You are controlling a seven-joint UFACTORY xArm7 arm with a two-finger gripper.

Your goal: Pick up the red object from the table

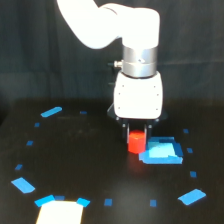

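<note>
The white arm (107, 22) descends from upper left to a vertical wrist. The gripper (136, 134) points straight down; its dark fingers (128, 131) are mostly hidden, so closure is indeterminate.

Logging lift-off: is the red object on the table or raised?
Cannot tell. The red object sits right under the gripper, beside the blue patch, but its base blurs into the table.
</note>
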